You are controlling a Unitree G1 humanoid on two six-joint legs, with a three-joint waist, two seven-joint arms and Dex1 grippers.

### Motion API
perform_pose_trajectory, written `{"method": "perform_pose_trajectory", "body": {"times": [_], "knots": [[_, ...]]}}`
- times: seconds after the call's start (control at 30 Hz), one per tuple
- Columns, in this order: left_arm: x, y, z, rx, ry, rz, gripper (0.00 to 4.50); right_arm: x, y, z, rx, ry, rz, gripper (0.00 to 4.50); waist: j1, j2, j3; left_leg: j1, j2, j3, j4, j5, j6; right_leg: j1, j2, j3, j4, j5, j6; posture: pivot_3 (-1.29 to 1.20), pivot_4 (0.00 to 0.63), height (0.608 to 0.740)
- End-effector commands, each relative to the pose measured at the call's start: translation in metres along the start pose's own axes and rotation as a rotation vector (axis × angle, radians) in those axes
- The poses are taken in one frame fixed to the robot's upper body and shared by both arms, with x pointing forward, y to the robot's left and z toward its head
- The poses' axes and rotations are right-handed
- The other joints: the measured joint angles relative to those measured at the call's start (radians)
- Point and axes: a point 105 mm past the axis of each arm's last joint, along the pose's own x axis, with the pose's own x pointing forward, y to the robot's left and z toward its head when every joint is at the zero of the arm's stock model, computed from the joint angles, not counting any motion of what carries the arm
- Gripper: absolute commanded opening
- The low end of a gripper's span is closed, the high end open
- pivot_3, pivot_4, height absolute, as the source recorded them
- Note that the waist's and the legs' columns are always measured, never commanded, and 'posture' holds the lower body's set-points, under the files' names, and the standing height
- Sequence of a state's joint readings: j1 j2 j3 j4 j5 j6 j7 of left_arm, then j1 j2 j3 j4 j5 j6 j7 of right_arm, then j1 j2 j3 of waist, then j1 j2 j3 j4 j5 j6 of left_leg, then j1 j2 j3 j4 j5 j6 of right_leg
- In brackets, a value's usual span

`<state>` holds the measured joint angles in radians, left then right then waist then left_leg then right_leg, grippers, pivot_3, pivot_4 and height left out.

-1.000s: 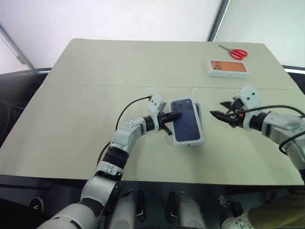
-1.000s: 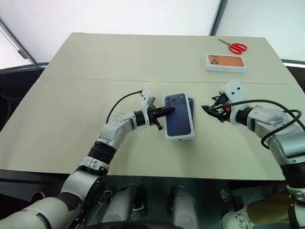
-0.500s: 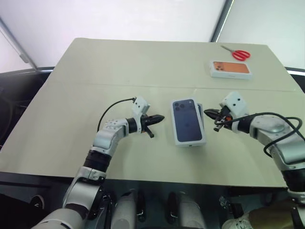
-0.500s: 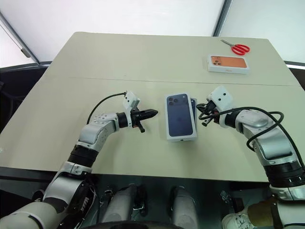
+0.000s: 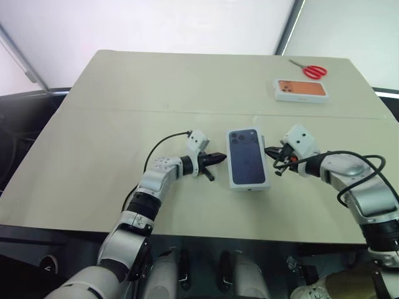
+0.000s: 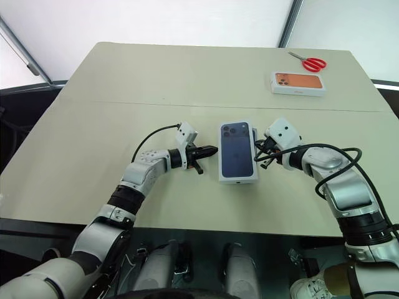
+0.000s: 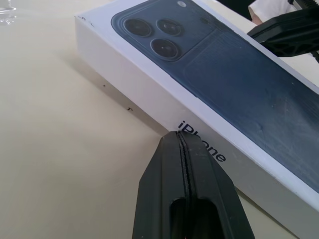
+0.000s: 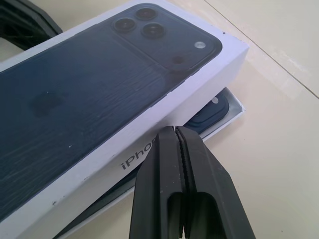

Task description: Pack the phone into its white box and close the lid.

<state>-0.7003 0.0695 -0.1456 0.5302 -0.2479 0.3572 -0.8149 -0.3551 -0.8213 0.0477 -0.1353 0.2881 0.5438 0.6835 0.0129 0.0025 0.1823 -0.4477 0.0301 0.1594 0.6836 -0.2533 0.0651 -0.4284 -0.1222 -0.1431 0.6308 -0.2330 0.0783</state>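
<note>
Looking down from the head camera, the left eye view shows the lid, its dark blue phone picture facing up, lying askew over the white box near the middle of the tan table. Only a thin strip of the box shows along the lid's right edge; its floor is covered. The left gripper sits just left of the lid, fingers clenched together and empty, tip close to the lid's left wall. The right gripper sits at the lid's right side, likewise clenched on nothing, tip at the exposed box strip; contact cannot be judged here. Well beyond the lid, toward the far right corner, lie an orange-printed box and red scissors.

The right eye view repeats this layout, both grippers flanking the lid.

The left wrist view has the closed fingers meeting the lid's lettered side wall; the lettering is partly covered by them. Part of the right gripper is cut off at the picture's upper corner.

The right wrist view shows the pressed-together fingers against the lid's opposite lettered wall. Beneath the lid's overhang, the phone lies in the box, only one dark corner with its camera cluster peeking out; the rest is hidden.
</note>
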Motion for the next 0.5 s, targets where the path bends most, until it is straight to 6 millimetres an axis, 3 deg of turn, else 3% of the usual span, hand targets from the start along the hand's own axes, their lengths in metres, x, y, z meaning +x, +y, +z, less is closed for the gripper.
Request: {"method": "perform_pose_trajectory", "body": {"times": [0.03,0.5], "knots": [[0.008,-0.004,0.017,0.031,-0.039,-0.013,0.0,-0.006,-0.005,0.013,-0.03,-0.04,-0.033,0.04,0.0,0.0,0.0,0.0,0.0,0.0,0.0,0.0,0.0,0.0,0.0,0.0,0.0,0.0,0.0,0.0,0.15,0.738],[0.025,-0.004,0.026,0.059,-0.029,-0.022,0.0,-0.003,-0.011,0.002,-0.035,0.001,-0.071,0.04,-0.001,0.0,0.0,0.0,0.0,0.0,0.0,0.0,0.0,0.0,0.001,-0.001,0.0,0.0,0.0,0.0,0.15,0.738]]}}
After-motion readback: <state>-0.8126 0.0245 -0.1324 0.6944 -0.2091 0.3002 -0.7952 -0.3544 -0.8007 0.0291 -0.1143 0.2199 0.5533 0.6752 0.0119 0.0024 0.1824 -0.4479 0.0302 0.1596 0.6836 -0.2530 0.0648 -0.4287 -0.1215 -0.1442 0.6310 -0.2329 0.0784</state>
